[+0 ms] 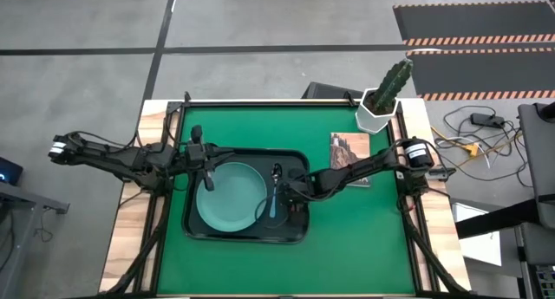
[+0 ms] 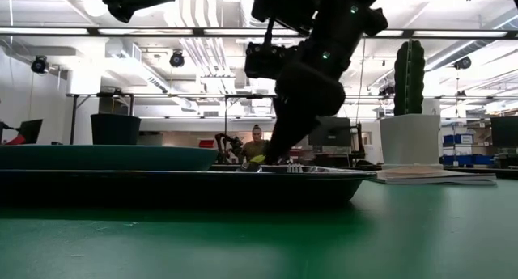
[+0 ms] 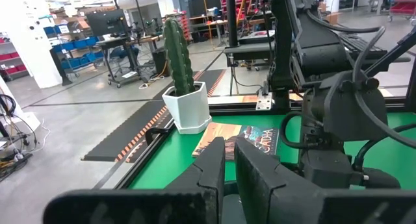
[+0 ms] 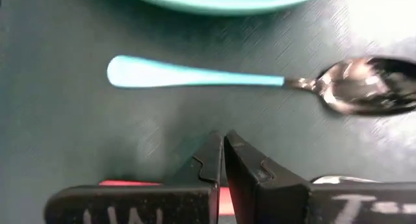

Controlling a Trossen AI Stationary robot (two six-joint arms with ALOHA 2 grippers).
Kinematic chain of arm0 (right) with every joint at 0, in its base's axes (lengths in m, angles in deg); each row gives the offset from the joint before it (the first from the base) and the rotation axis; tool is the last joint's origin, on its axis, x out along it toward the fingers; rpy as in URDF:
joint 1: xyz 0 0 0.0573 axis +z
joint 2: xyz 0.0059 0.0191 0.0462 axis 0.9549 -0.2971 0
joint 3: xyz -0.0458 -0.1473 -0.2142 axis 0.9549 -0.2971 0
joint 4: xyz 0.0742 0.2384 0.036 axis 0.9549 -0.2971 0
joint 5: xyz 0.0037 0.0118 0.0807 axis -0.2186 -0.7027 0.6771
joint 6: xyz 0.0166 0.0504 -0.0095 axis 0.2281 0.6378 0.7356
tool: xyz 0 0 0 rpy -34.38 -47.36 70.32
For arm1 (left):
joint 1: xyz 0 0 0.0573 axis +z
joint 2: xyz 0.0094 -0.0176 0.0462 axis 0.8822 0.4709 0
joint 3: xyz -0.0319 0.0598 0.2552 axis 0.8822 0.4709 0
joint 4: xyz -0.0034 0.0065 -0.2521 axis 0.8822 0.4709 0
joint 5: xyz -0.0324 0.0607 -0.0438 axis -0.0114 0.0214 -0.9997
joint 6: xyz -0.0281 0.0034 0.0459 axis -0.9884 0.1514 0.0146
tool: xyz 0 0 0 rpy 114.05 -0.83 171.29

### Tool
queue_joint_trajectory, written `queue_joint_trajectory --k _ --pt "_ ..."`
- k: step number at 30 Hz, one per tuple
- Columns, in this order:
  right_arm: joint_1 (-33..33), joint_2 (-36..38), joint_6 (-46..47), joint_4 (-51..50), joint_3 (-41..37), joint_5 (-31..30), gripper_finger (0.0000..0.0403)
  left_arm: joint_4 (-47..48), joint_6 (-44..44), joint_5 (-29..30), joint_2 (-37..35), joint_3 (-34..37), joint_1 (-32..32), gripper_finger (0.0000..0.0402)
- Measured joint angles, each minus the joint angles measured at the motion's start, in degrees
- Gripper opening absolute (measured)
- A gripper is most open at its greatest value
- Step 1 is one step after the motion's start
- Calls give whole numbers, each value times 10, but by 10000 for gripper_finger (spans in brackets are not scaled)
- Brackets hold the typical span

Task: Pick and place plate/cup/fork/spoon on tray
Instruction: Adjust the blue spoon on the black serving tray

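Note:
The black tray (image 1: 295, 230) lies on the green mat. The teal plate (image 1: 230, 199) lies in its left half. The blue-handled spoon (image 4: 195, 76) lies on the tray floor right of the plate, and also shows in the high view (image 1: 273, 195). The fork's pink-red handle (image 4: 123, 183) and silver end (image 4: 338, 180) lie on the tray, crossing under my right gripper (image 4: 223, 143), which is shut and low over the tray (image 1: 290, 193). My left gripper (image 3: 229, 156) is shut and empty, high over the plate's far left rim (image 1: 206, 173). A dark cup-like shape (image 2: 115, 128) shows behind the plate. My right gripper's shut fingers (image 4: 208, 162) slant down over the fork's handle (image 4: 224, 199), lying across it. The fingers hide the place, and I cannot tell whether they touch the fork. The fork lies flat on the tray.
A white pot with a cactus (image 1: 381, 100) stands at the mat's far right corner, with a book (image 1: 349, 152) near it, right of the tray. Bare green mat (image 1: 364, 238) lies right of and in front of the tray. A person (image 2: 257, 141) sits in the room beyond.

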Motion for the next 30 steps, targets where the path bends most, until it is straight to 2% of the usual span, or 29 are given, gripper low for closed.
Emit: queue_joint_trajectory --k 9,19,30 --pt "-29 0 -14 19 1 -73 9 0 0 0 0 0 0 17" --pt "-57 -25 -22 107 0 -73 9 0 0 0 0 0 0 17" --pt "-67 -72 -20 125 1 -76 9 0 0 0 0 0 0 17"
